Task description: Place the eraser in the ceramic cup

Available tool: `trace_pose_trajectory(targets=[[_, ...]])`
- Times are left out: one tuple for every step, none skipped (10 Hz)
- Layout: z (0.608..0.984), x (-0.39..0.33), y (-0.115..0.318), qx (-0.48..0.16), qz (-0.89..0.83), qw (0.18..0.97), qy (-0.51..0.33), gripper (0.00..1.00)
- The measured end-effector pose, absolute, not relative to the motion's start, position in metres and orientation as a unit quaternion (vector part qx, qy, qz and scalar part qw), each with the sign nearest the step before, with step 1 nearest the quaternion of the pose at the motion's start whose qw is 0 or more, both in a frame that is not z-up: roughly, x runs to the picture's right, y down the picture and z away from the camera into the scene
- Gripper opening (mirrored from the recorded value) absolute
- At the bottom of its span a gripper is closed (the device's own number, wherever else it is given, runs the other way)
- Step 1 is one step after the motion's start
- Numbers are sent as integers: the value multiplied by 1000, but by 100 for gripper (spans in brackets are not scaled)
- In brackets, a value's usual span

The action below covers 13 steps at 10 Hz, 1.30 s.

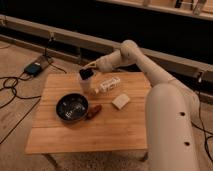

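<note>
- Notably, the hand (88, 70) hung above the far left part of the surface (75, 135), clamped on the eraser (86, 74), which sat tilted in the grip, clear of the wood.
- Directly beneath it, the ceramic cup (87, 86) stood upright, its rim just below the eraser's lower end.
- Judged by its look, the eraser was light, stiff and flat; a hold across its narrow faces near the upper end suited it, leaving the lower end free to enter the cup.
- The cup appeared light, fragile and easily tipped.
- Nearby lay a small white bottle (107, 85), a cream block (120, 101) and a dark bowl (72, 107).
</note>
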<state>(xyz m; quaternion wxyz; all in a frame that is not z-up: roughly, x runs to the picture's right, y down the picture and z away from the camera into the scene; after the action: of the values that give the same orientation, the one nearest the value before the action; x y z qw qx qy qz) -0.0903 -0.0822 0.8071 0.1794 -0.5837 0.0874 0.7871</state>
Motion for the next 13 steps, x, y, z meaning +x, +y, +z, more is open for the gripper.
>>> trace_pose_trajectory(targets=[[809,-93,-82,-590,784,171,89,0],[812,-97,-82,-598,780,163,90,0],[815,-100,-83,-603,777,156,91,0],[816,-102,-84,-607,775,151,91,0],[818,-105,-85,-613,772,144,91,0],[821,-108,-85,-618,768,138,91,0],[823,-111,-85,-623,766,132,91,0],[827,-113,-85,-629,762,124,92,0],[830,-115,-84,-633,760,118,93,0],[833,-118,-83,-638,756,112,95,0],[837,-123,-80,-643,752,107,97,0],[842,-129,-78,-649,748,102,100,0],[845,-135,-76,-653,743,100,101,0]])
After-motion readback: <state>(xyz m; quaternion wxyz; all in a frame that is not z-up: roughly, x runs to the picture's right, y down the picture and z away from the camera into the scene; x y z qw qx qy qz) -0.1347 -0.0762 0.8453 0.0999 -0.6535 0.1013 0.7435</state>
